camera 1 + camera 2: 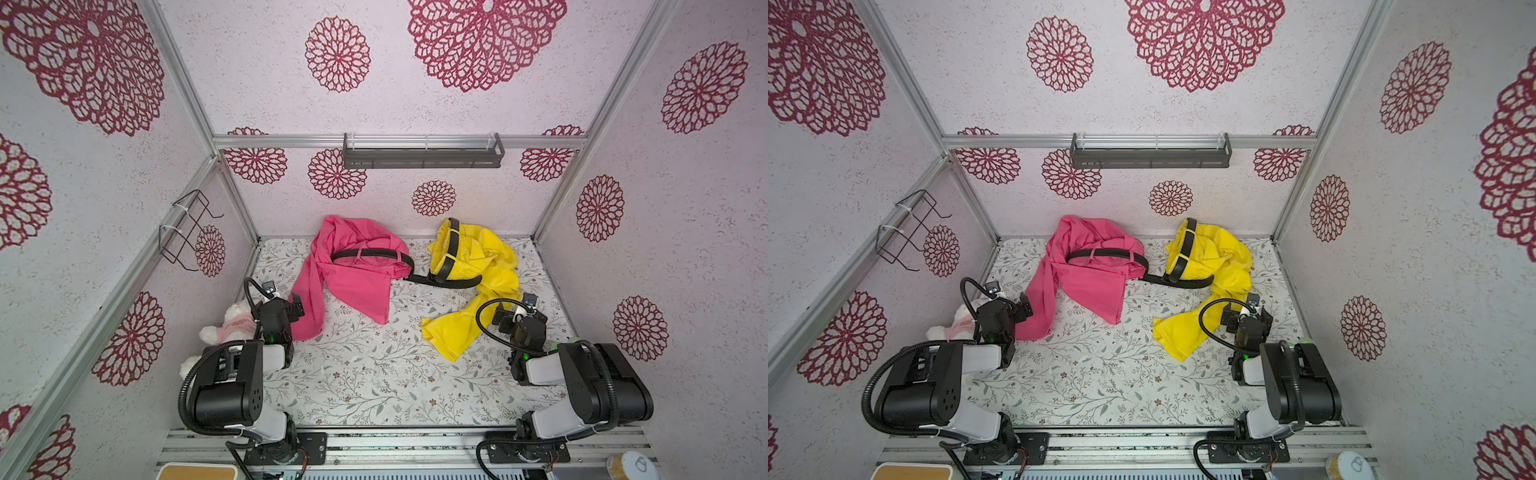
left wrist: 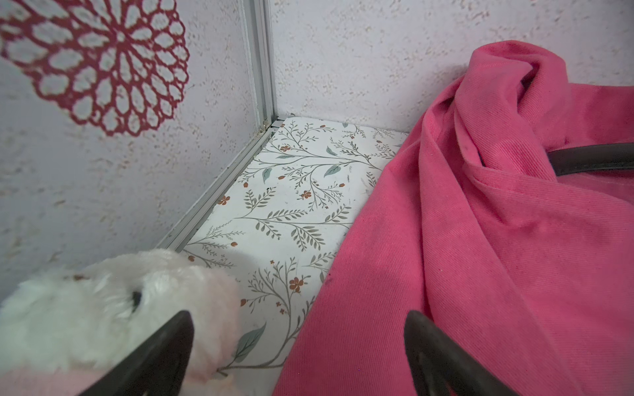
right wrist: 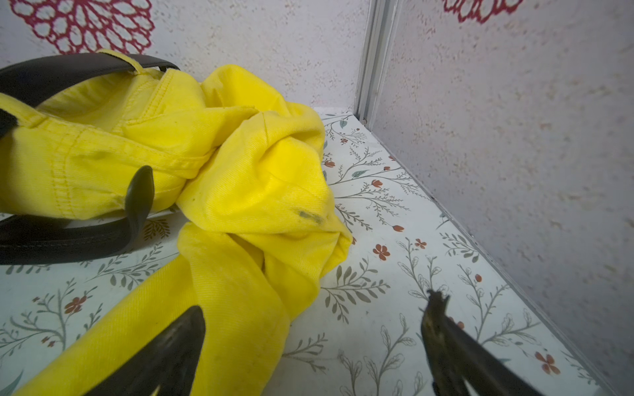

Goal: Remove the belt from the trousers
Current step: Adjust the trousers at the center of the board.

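Pink trousers [image 1: 353, 291] [image 2: 480, 257] lie crumpled at the back left of the table, with a black belt [image 1: 370, 253] [image 2: 590, 161] threaded round their waist. To their right, yellow trousers [image 1: 486, 257] [image 3: 240, 171] carry a second black belt [image 1: 451, 249]. Its loose end [image 3: 68, 240] lies on the table between the two garments. My left gripper [image 1: 296, 306] [image 2: 298, 313] is open and empty, hovering by the pink leg's left edge. My right gripper [image 1: 503, 318] [image 3: 316, 301] is open and empty beside the yellow leg.
A white and pink plush toy [image 1: 232, 324] [image 2: 103, 301] lies against the left wall, right beside my left gripper. A wire rack [image 1: 187, 232] hangs on the left wall and a dark shelf [image 1: 422, 156] on the back wall. Enclosure walls close in on three sides.
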Tool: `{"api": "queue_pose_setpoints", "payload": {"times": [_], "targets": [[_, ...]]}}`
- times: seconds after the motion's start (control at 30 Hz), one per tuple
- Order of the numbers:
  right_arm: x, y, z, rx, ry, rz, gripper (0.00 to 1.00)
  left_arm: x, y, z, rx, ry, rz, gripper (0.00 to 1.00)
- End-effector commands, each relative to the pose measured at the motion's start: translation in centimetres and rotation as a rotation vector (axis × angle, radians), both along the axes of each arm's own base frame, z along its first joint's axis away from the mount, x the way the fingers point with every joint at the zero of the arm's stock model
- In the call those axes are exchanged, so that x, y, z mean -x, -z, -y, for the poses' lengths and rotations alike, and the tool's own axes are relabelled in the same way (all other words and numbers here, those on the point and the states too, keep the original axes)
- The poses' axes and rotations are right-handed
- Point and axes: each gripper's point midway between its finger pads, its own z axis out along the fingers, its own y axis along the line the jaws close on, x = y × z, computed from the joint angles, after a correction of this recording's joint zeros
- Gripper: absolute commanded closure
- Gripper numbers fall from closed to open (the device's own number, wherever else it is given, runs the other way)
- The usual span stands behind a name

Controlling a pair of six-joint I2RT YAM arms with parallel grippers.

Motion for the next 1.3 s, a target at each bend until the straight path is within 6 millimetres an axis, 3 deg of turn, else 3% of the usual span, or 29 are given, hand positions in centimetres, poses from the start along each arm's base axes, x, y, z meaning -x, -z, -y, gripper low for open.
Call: {"api": "queue_pose_setpoints", "payload": {"times": [0.0, 0.1, 0.2, 0.3, 0.43, 0.6, 0.73, 0.83, 0.93, 1.0, 1.07, 1.17, 1.27], "targets": [[-0.7, -1.3, 0.1, -0.005, 0.011, 0.045, 0.01, -0.7, -1.6, 0.0, 0.005, 0.006, 0.052, 0.03], [0.0, -2.2, -0.3, 0.001, -0.009, 0.081, 0.01, -0.7, -3.2, -0.3, -0.031, -0.054, 0.058, 0.03], [0.7, -3.9, -0.6, 0.004, 0.000, 0.063, 0.01, -0.6, -6.5, 0.2, -0.064, -0.074, -0.037, 0.03], [0.5, -5.2, -1.2, -0.064, -0.004, -0.032, 0.01, -0.2, -9.9, 2.5, -0.081, -0.008, -0.043, 0.03], [0.3, -6.7, -3.6, -0.104, -0.074, -0.107, 0.01, 0.0, -10.4, 7.8, 0.053, 0.091, -0.112, 0.03], [-2.0, -7.7, -9.1, -0.105, -0.242, -0.243, 0.01, -1.7, -5.7, 16.6, 0.259, 0.219, -0.279, 0.03], [-4.6, -9.1, -13.7, -0.097, -0.372, -0.312, 0.01, -3.3, -0.5, 20.3, 0.372, 0.222, -0.403, 0.03], [-6.7, -9.8, -16.6, -0.081, -0.452, -0.357, 0.01, -4.7, 2.0, 22.6, 0.395, 0.252, -0.476, 0.02], [-8.6, -10.3, -19.5, -0.057, -0.528, -0.379, 0.01, -6.1, 4.1, 23.9, 0.377, 0.262, -0.563, 0.00], [-9.7, -10.3, -21.8, -0.042, -0.593, -0.390, 0.01, -6.7, 5.0, 24.4, 0.369, 0.264, -0.607, 0.06], [-10.9, -10.0, -24.2, -0.026, -0.653, -0.406, 0.01, -6.3, 8.4, 24.2, 0.344, 0.232, -0.702, 0.14], [-11.8, -9.1, -28.2, 0.016, -0.766, -0.435, 0.01, -4.8, 11.2, 23.3, 0.331, 0.182, -0.790, 0.22], [-12.0, -7.6, -31.2, 0.123, -0.829, -0.442, 0.01, -2.7, 12.5, 22.3, 0.333, 0.149, -0.829, 0.24]]}}
